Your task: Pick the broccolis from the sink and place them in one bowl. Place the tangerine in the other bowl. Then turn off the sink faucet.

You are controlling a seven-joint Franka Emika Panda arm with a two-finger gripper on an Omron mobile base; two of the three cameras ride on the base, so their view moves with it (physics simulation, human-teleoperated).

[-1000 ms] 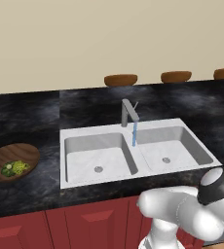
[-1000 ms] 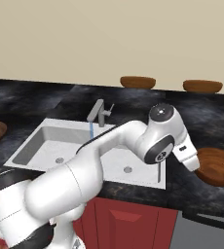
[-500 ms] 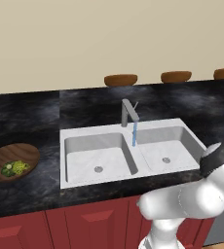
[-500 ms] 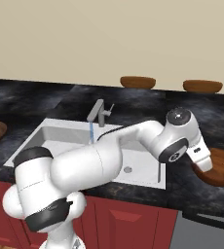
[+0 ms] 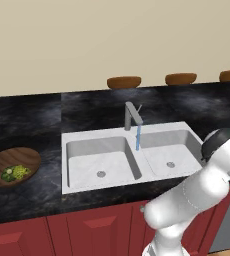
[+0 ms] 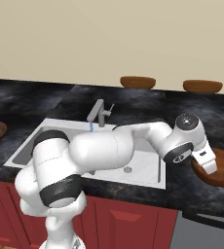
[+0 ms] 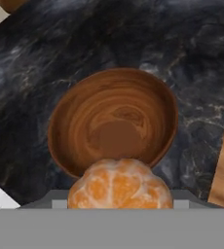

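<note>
since the gripper (image 7: 120, 206) is clamped on the small orange tangerine (image 7: 120, 185) just short of the near rim of the wide empty dark-brown wooden bowl (image 7: 113, 120), letting go here might drop it onto the black marbled counter (image 7: 26, 73), where it could roll.

We see the white arm (image 6: 109, 151) stretched far out to the robot's right, upper links lying nearly level and the dark-jointed wrist (image 6: 184, 138) bent down at the end. The gripper (image 6: 209, 164) hangs below the wrist, pointing down and slightly outward. Its jaws are closed on the tangerine (image 7: 120, 184), held at the tips.
</note>
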